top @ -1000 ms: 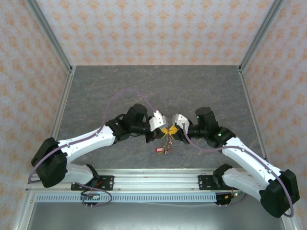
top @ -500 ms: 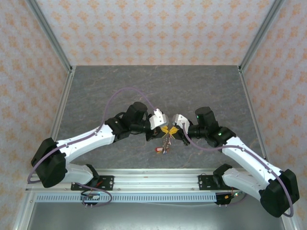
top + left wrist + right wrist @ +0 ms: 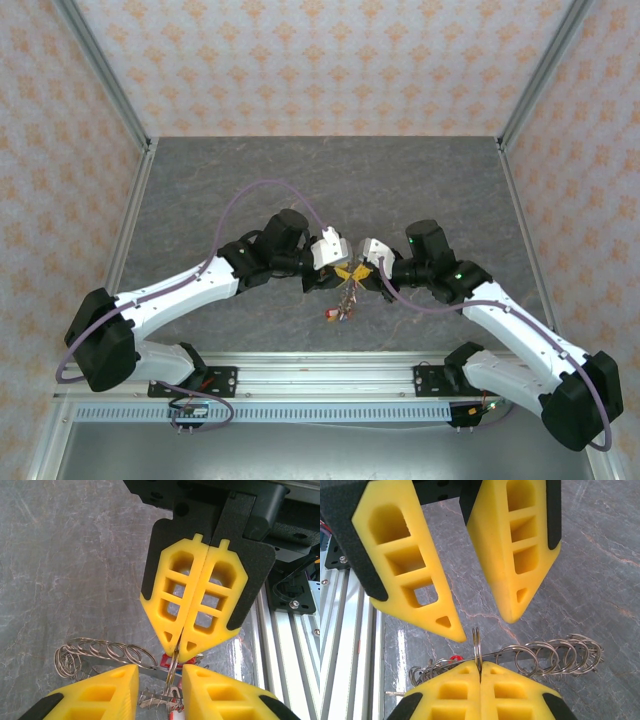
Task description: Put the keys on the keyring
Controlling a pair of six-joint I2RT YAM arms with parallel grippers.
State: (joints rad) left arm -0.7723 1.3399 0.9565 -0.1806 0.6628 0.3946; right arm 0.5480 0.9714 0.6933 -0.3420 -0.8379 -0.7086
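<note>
We see the right gripper (image 3: 480, 667) pinching a thin silver wire ring (image 3: 477, 641), the left gripper (image 3: 482, 625) spread open facing it, and the flat grey metal keyring (image 3: 502, 655) with little red-tagged silver keys (image 3: 341, 303) hanging between them.

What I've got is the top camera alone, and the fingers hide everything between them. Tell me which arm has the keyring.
Observer: The right fingers are shut on the keyring, held edge-on at their tips.
Operator: Give me the left side.
Observer: The left fingers are open, with the ring's top in the gap between them.
Operator: Report what else is there.
Observer: A row of wire rings strung along a thin bar beside it; a red tag shows behind.
</note>
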